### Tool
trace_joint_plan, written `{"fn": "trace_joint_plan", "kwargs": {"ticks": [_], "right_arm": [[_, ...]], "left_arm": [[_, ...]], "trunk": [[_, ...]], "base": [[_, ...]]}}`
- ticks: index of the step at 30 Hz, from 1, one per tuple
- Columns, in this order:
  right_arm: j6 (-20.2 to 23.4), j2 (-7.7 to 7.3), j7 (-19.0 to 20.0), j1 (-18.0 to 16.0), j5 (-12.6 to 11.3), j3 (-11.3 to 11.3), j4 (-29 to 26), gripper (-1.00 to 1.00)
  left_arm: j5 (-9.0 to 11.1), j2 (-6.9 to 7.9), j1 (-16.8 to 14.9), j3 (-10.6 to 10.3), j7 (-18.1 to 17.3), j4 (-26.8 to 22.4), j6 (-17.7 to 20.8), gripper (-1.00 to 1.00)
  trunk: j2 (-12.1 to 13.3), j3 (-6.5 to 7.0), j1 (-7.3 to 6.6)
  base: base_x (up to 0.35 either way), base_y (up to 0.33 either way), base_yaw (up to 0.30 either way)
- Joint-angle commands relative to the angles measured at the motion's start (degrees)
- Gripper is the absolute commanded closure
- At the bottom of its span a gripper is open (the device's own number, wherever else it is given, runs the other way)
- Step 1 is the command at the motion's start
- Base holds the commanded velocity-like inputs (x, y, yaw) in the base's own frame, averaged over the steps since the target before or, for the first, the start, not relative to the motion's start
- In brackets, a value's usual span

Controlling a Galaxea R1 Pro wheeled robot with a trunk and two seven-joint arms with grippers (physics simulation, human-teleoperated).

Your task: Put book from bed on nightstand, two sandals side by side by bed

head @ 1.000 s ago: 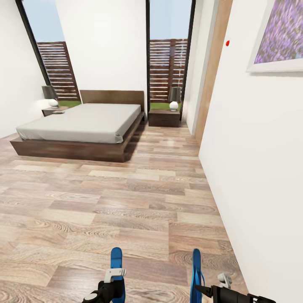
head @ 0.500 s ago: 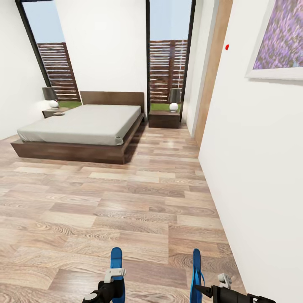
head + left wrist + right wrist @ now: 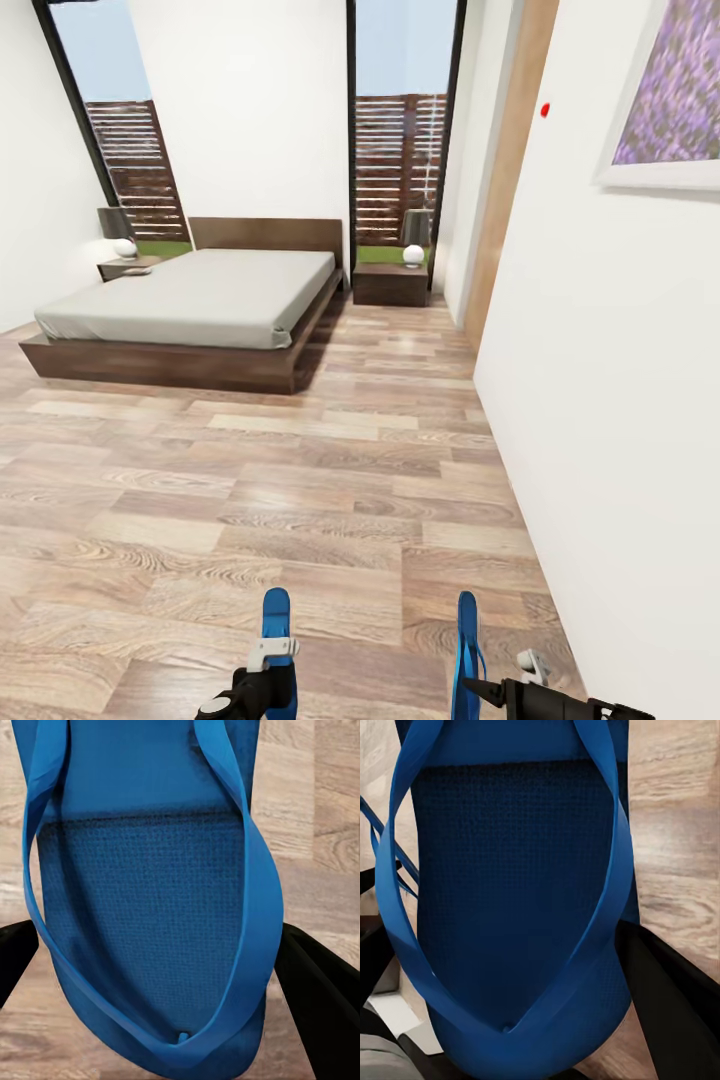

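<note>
Each gripper carries a bright blue sandal low over the wood floor. In the head view my left gripper [image 3: 268, 678] is shut on the left sandal [image 3: 276, 612], which is held on its edge. My right gripper [image 3: 497, 689] is shut on the right sandal [image 3: 464, 640], held on its edge. Both wrist views show the soles close up, the left sandal [image 3: 150, 907] and the right sandal [image 3: 510, 892], between black fingers [image 3: 322, 997]. The bed [image 3: 200, 285] stands far ahead at the left, between the two nightstands [image 3: 390, 283] [image 3: 122, 266]. A small flat grey thing [image 3: 136, 271] lies by the left nightstand, too small to identify.
A white wall [image 3: 600, 380] with a purple picture [image 3: 668, 100] runs close along my right side. A wooden door [image 3: 505, 170] is further ahead on that side. A lamp [image 3: 413, 238] stands on each nightstand. Wide wood floor [image 3: 300, 480] stretches between me and the bed.
The whole head view has shifted slightly, so the camera has moved; the bed sits a little further left. Both grippers keep their sandals in the same hold.
</note>
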Motion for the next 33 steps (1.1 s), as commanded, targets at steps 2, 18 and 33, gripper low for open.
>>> {"fn": "trace_joint_plan", "kwargs": {"ticks": [2,18,33], "right_arm": [[0.59,0.0,0.26,-0.02,0.21,-0.5,-0.01,1.0],[-4.88,0.42,-10.69,0.07,0.2,-0.5,2.69,1.0],[-4.89,3.42,-19.5,0.07,0.22,-0.41,3.13,1.0]], "left_arm": [[0.49,0.03,-0.03,-0.24,-0.04,0.04,-0.16,1.0],[0.49,-0.23,-0.03,-0.24,-0.04,0.12,-0.14,1.0],[0.49,-1.17,0.17,-0.17,-0.02,3.96,-3.02,1.0]], "trunk": [[-0.02,-0.05,0.02],[-0.02,-0.05,0.02],[-0.02,-0.05,0.02]], "base": [[0.321,0.0,0.0],[0.326,0.0,0.0],[0.326,-0.074,0.0]]}}
